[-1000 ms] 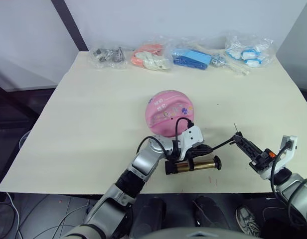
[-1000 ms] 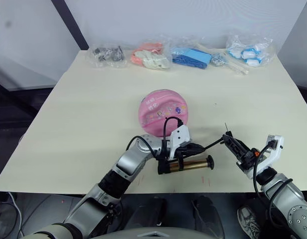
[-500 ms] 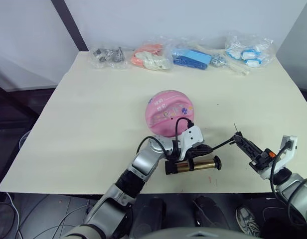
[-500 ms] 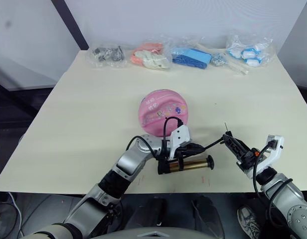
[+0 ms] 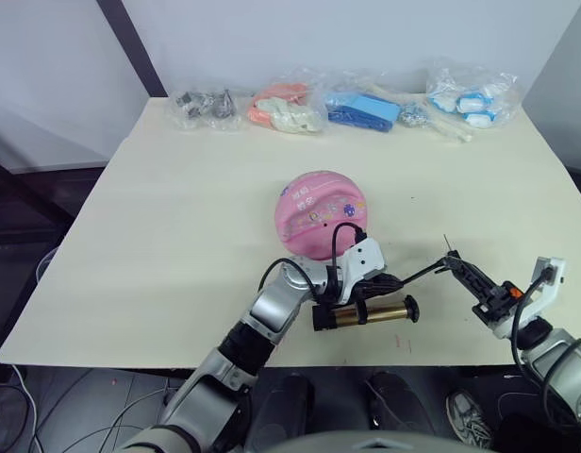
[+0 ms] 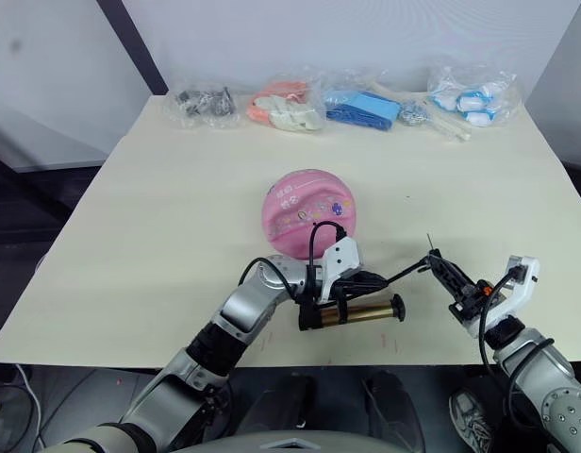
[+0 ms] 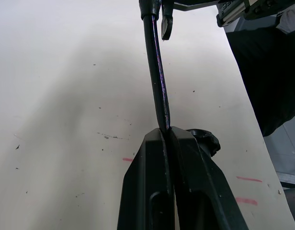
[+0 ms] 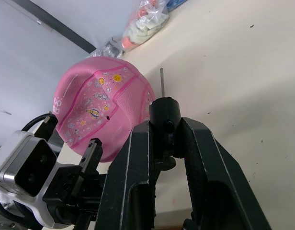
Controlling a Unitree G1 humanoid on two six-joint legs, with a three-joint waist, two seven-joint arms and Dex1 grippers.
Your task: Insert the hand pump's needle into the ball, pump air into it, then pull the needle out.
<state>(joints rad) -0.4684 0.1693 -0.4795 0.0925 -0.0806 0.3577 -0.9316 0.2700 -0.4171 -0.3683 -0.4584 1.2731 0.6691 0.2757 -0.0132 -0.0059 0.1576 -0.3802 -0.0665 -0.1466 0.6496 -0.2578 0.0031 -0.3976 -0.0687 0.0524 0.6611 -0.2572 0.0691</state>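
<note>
We see the left gripper (image 5: pixel 364 300) jaws clenched on the pump (image 5: pixel 366 313) at the ball's (image 5: pixel 320 214) 6 o'clock on the counter (image 5: pixel 177 236), right gripper (image 5: pixel 457 271) jaws grasping the needle (image 8: pixel 162 81).

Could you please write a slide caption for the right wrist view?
Right gripper holding the needle fitting, its pin pointing up beside the pink ball, not yet inserted.

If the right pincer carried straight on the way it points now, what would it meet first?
Probably nothing on the table. The right pincer, shut on the needle fitting, points up and away beside the ball. The pin aims past the ball's edge in the right wrist view; depth is unclear, so a graze is possible.
</note>
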